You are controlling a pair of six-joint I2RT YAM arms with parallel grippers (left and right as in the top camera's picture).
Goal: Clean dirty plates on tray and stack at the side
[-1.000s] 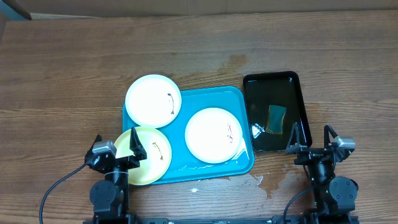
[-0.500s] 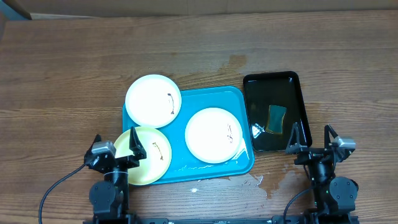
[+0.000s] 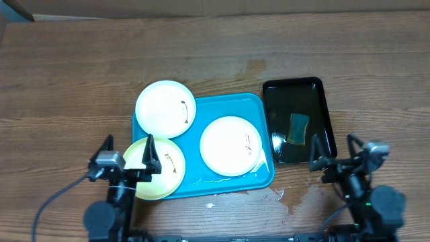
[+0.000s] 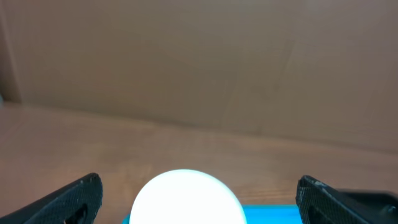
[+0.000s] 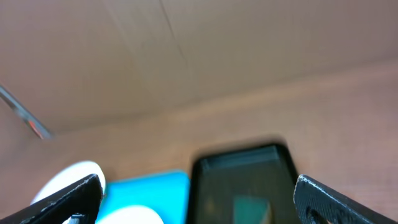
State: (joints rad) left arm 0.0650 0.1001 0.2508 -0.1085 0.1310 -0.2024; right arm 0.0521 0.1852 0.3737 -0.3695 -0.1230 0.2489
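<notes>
The turquoise tray (image 3: 225, 104) lies mid-table with three plates. A white plate (image 3: 165, 109) overhangs its far-left corner, and a second white plate (image 3: 231, 146) sits right of centre. A pale yellow-green plate (image 3: 160, 171) overhangs the near-left corner. Each carries a small dark smear. My left gripper (image 3: 127, 149) hovers open at the yellow-green plate's near-left side, holding nothing. The left wrist view shows the far white plate (image 4: 185, 198) between its fingers (image 4: 81, 196). My right gripper (image 3: 332, 149) stands open and empty near the table's front right.
A glossy black tray (image 3: 321, 101) holding a green sponge (image 3: 298, 128) lies right of the turquoise tray; the right wrist view shows this black tray (image 5: 242, 171) ahead. A wet patch (image 3: 279, 196) marks the wood near the turquoise tray's front-right corner.
Both arms have started to move: the grippers sit slightly farther from the front edge and look larger, and the right arm is blurred. Plates and trays have not moved.
</notes>
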